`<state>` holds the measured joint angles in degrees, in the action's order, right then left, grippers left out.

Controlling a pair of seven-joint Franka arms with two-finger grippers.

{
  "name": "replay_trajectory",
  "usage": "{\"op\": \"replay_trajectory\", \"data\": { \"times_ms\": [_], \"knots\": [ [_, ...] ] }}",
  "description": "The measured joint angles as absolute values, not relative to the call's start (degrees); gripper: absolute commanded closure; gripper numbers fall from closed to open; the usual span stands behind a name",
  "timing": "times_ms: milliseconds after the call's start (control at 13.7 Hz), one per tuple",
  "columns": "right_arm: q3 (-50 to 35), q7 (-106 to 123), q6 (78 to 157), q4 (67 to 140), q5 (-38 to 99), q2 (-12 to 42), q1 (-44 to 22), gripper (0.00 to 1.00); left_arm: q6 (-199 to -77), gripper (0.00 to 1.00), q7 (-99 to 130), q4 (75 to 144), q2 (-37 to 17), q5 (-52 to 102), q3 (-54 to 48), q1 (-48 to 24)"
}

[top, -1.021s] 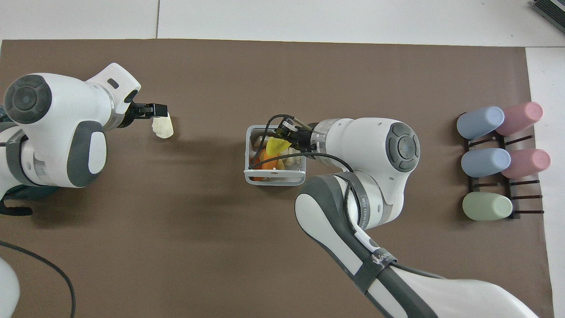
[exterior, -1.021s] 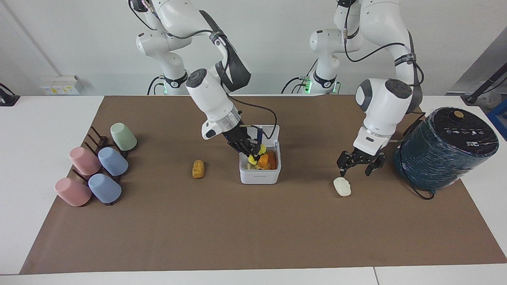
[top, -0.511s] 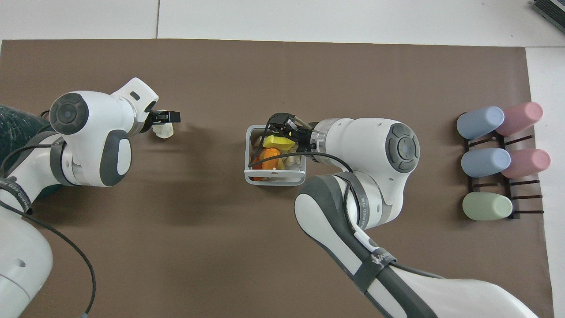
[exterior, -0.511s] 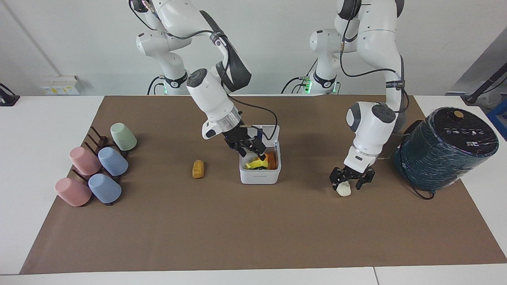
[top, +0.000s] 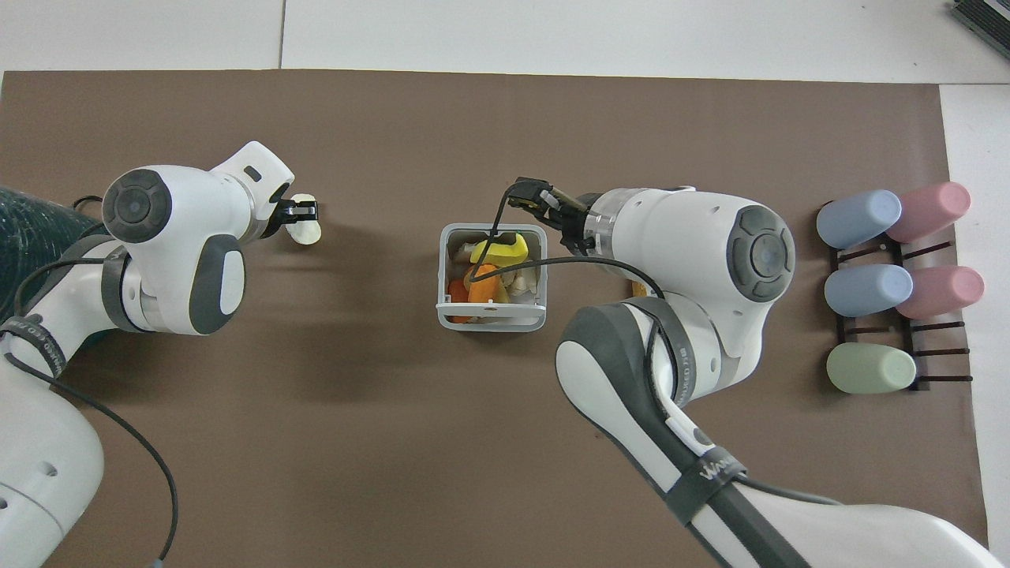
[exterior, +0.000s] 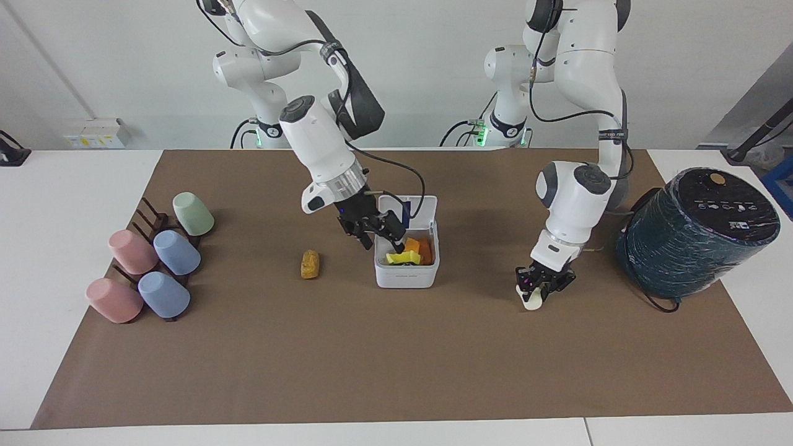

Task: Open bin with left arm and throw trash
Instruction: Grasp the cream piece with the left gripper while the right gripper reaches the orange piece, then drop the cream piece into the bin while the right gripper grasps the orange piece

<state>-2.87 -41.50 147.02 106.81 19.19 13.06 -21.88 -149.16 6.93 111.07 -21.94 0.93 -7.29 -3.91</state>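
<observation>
The white bin [exterior: 406,277] stands mid-mat with its lid [exterior: 421,205] upright; it also shows in the overhead view [top: 491,322]. The yellow lump [exterior: 401,257] [top: 497,251] lies in the bin on orange pieces. My right gripper [exterior: 381,238] [top: 530,193] is open and empty, just above the bin's rim toward the right arm's end. The orange-brown lump [exterior: 310,264] lies on the mat beside the bin. My left gripper [exterior: 538,286] [top: 300,211] is down on the creamy white lump [exterior: 530,301] [top: 308,230], fingers closing on it at mat level.
A big dark teal cylinder [exterior: 697,232] [top: 31,229] stands at the left arm's end of the mat, close to the left arm. A dark rack with pastel cups [exterior: 155,260] [top: 892,284] sits at the right arm's end.
The right gripper let the yellow lump drop into the bin, then rose and drew back toward the right arm's end. The left gripper came down over the white lump and is closing on it.
</observation>
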Motion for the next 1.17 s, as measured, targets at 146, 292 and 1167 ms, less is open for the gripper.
{"op": "replay_trajectory", "data": {
  "times_ms": [146,292,1167],
  "knots": [
    [-2.77,-40.68,143.66,106.4,13.6,11.38,-17.96,0.0,-148.93,1.0,6.93,110.99,-21.92,0.93,-7.28,-3.96],
    [-2.72,-34.37,137.55,105.91,10.1,9.45,-13.91,0.0,-147.18,1.0,6.93,110.1,-21.89,0.93,-7.32,-4.2],
    [-3.23,1.75,127.48,108.98,5.43,13.06,-7.31,0.0,-113.93,1.0,29.65,89.72,-19.33,0.9,-7.9,-18.04]
  ]
}}
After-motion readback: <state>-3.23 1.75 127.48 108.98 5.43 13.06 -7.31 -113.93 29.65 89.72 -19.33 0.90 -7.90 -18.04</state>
